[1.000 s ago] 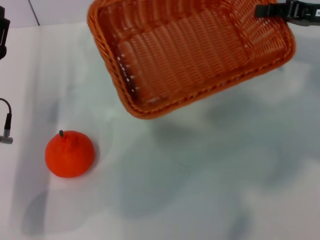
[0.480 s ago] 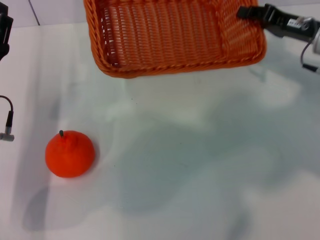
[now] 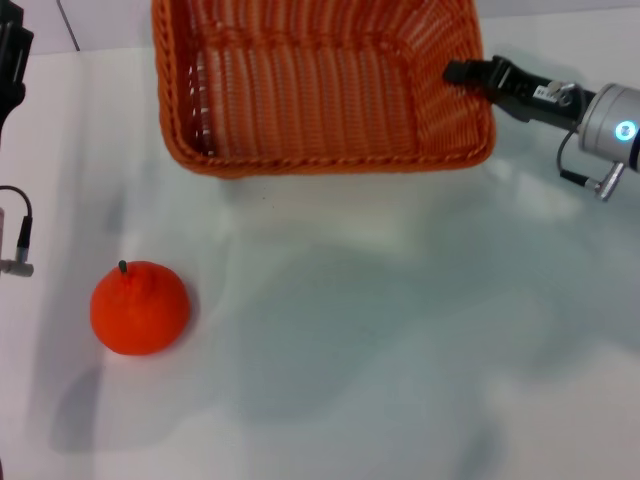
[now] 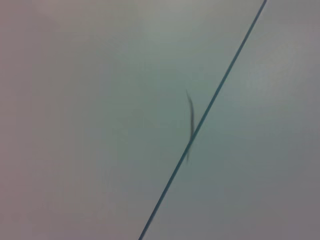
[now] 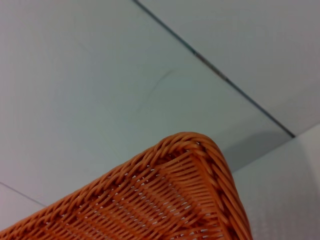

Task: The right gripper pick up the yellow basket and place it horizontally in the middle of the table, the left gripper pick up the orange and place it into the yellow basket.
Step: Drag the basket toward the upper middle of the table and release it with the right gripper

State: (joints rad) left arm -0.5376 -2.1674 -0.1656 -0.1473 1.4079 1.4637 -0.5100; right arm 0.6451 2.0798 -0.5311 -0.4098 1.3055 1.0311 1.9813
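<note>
While my right gripper (image 3: 452, 72) pinches the right end wall of the yellow basket (image 3: 300, 100), the basket sits at the far side of the table (image 3: 400, 350). I cannot tell if its bottom rests on the table or hangs just above it. It lies level, long side across, and its near rim faces me. My right wrist view shows one braided corner (image 5: 192, 145) of it and nothing of my fingers.

I think the basket is light but big, stiff at the rim and a bit bendy in the woven sides. A grip on one end can let the other end tip, so I should go slow. The rim is the best place to hold.

The orange (image 3: 140, 308) stands on the table near my left side, well apart from the basket, with its dark stem (image 3: 122, 267) up. It looks round and smooth, so it may roll. I should close on its wide middle.

My left gripper (image 3: 10, 50) waits at the far left edge. I cannot tell how its jaws stand.
</note>
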